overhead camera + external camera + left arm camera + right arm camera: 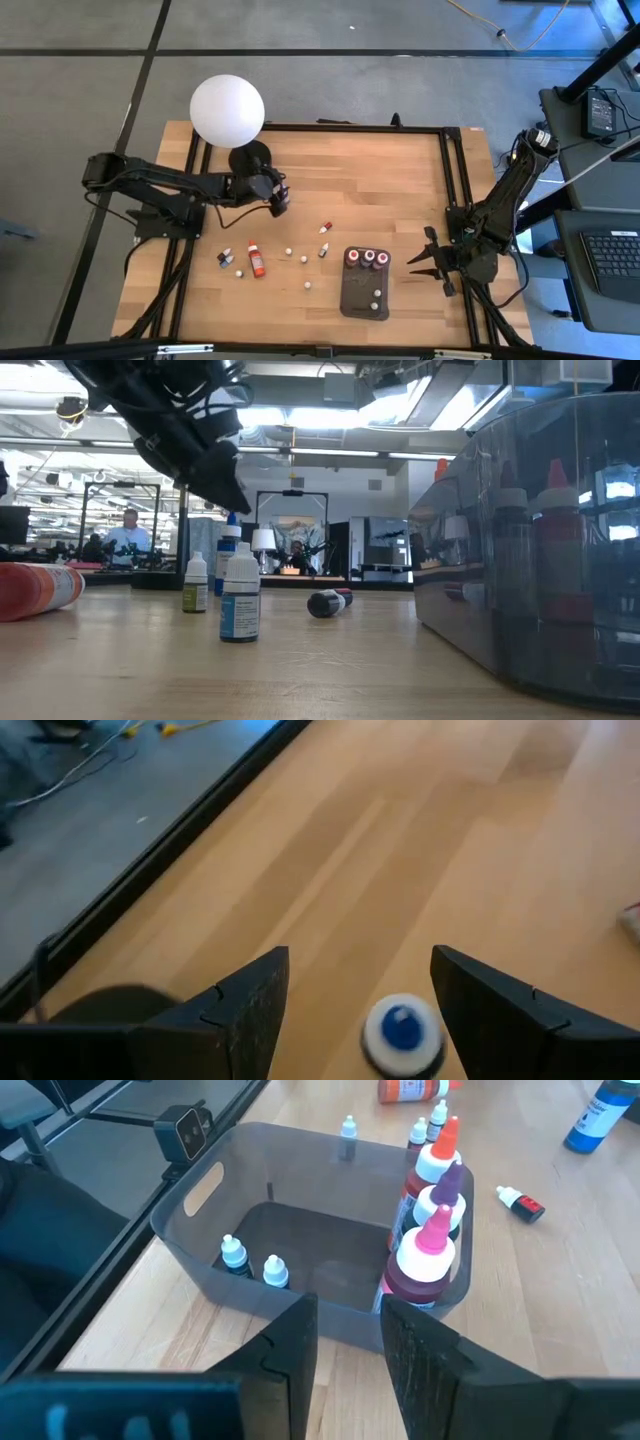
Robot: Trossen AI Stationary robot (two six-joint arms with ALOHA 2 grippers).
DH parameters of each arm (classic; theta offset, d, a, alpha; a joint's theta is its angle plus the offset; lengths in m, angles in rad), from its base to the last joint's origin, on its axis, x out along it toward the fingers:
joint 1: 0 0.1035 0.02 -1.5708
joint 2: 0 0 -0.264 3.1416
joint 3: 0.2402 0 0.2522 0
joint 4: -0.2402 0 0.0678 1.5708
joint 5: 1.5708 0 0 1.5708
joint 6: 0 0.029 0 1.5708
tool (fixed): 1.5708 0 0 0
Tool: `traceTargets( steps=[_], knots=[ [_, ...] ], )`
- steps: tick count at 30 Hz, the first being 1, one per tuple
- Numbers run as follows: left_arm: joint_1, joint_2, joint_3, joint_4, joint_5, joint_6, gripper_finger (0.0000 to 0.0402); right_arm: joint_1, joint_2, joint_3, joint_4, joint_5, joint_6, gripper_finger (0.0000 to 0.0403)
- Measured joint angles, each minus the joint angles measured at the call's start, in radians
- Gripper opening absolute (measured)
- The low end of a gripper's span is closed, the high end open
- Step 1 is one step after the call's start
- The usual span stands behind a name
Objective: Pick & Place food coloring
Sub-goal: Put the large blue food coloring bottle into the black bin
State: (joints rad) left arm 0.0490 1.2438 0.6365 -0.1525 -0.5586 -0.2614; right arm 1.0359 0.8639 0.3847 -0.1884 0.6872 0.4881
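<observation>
The left hand [281, 199] hovers over the counter [380, 170] just in front of the lamp's black base [247, 157], its 2 dark fingers [240, 1010] spread wide with nothing between them. In the left wrist view a larger bottle with a dark blue body, a white cap and a blue tip [403, 1032] stands upright on the wood right below the gap, touching neither finger. In the low view the same bottle with the blue tip [231, 540] shows under the dark hand.

The right hand [428, 262] hovers at the right edge of the counter, just beside the dark grey tray [352, 299], its fingers [285, 1350] close together with a narrow gap and holding nothing.

Inside the tray [200, 1190], 3 larger bottles with red, purple and pink tips [430, 1230] stand in a row along one end, and 2 tiny white-capped droppers [250, 1260] stand near the opposite side.

The remaining food coloring lies scattered on the open wood between the 2 arms: an orange-red bottle [256, 259] on its side, 2 small bottles [226, 257] just left of it, a red-labelled dropper [325, 228] lying flat, another small one [323, 250] near the tray, and a few tiny white-capped ones [306, 288] apart from each other.

The white globe lamp [227, 110] stands at the far left corner.
</observation>
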Motion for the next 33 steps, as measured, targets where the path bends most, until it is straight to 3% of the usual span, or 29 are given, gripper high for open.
traceTargets(
  steps=[6,19,33],
  knots=[
    [0.0,0.004,0.0,-0.009,0.096,-0.019,0.0239,0.0,0.0,0.0,-0.007,0.0,0.0,0.0115],
    [0.006,0.129,0.001,0.014,0.082,-0.042,0.0236,0.0,0.0,0.0,-0.007,0.0,0.004,0.0115],
    [0.006,0.12,0.002,0.026,0.107,-0.041,0.0126,0.0,0.0,0.0,-0.013,0.0,0.003,0.0115]
  ],
)
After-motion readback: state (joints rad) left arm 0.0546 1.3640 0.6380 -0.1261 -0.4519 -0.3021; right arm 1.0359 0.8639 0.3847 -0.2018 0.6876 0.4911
